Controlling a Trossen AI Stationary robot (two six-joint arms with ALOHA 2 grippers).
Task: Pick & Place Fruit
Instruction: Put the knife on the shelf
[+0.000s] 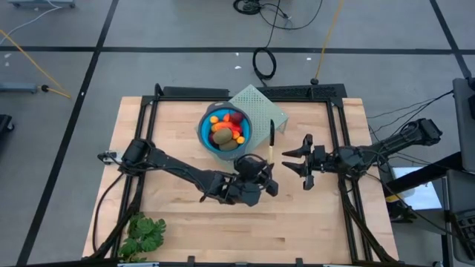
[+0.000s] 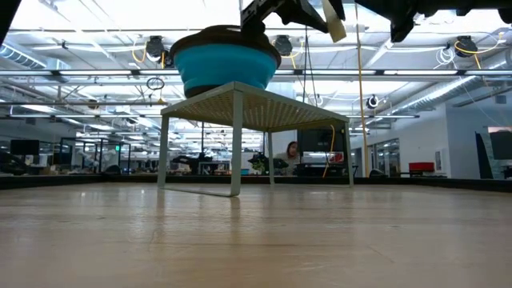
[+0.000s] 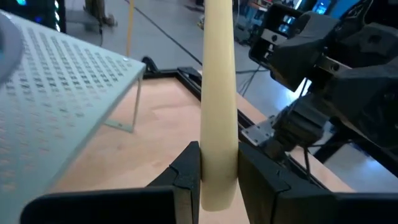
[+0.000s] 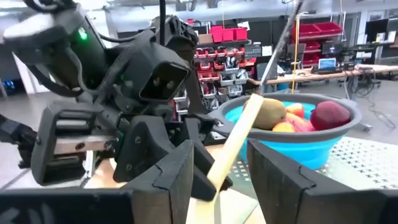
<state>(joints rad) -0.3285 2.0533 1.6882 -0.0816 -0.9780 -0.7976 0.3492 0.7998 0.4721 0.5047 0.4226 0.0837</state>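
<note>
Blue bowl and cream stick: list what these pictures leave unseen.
- Bowl contents: low view, hidden by its own wall.
- Fruit underneath: high view, buried by the top pieces.
- Cream stick upper end: left wrist view, cut off by the edge.

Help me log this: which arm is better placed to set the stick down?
Left. The left gripper is shut on the stick; the right gripper is open nearby, holding nothing.
</note>
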